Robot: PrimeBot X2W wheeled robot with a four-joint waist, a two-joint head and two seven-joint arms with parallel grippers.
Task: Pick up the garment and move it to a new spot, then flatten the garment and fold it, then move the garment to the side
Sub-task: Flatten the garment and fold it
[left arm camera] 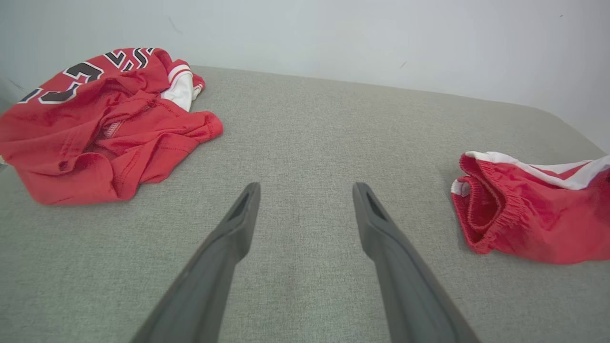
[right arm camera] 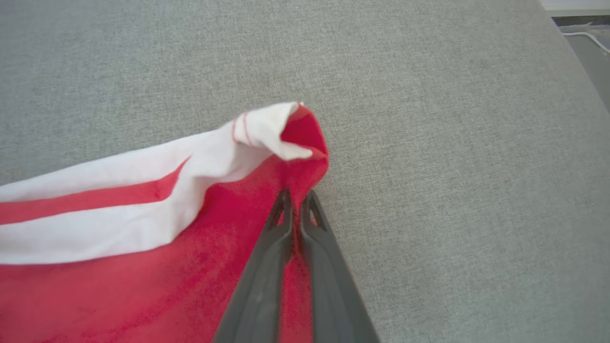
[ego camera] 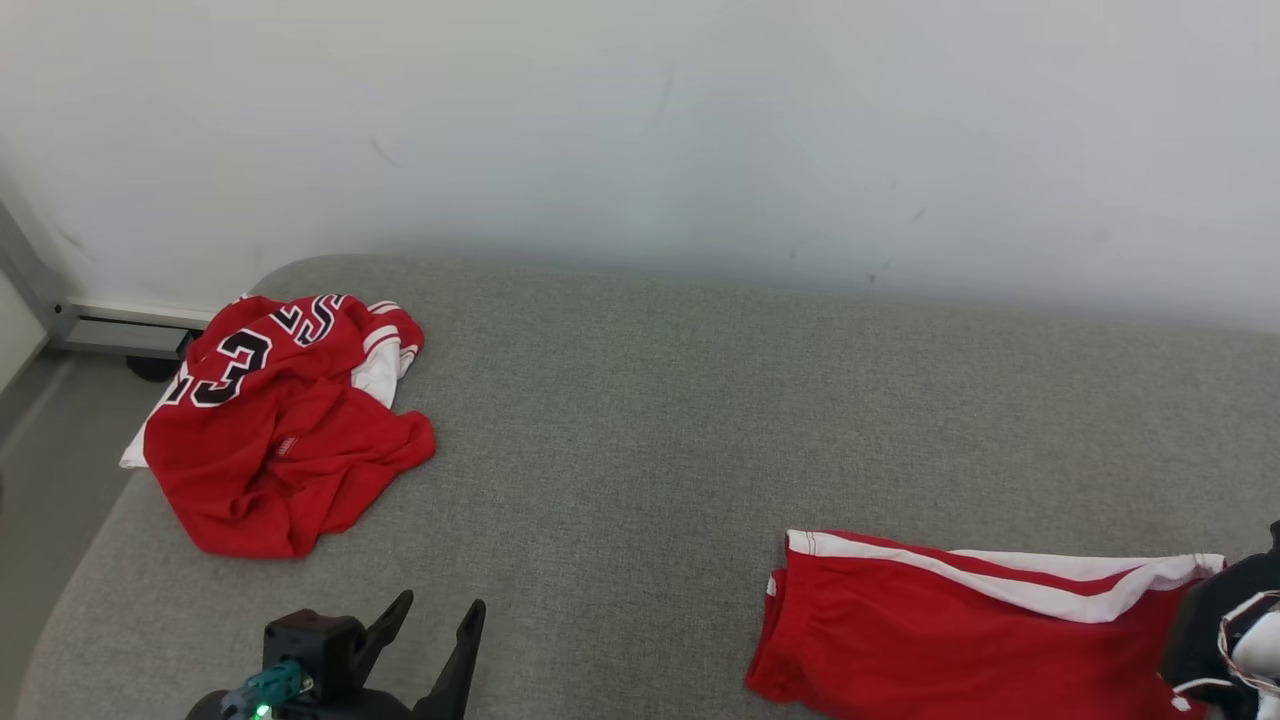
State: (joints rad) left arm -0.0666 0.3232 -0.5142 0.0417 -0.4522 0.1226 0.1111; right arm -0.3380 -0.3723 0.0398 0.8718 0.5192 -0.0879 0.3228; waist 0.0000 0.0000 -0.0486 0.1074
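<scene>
The red shorts [ego camera: 900,630] lay at the front right of the grey cushion [ego camera: 640,400], my right gripper [right arm camera: 297,196] pinched shut on the fabric near one corner. I judged that so thin a bite might slip on lifting, or catch only one layer. My left gripper [left arm camera: 305,200] hung spread wide and empty, with the crumpled jersey [ego camera: 280,430] well apart.

Red shorts [ego camera: 950,640] partly off-frame
</scene>
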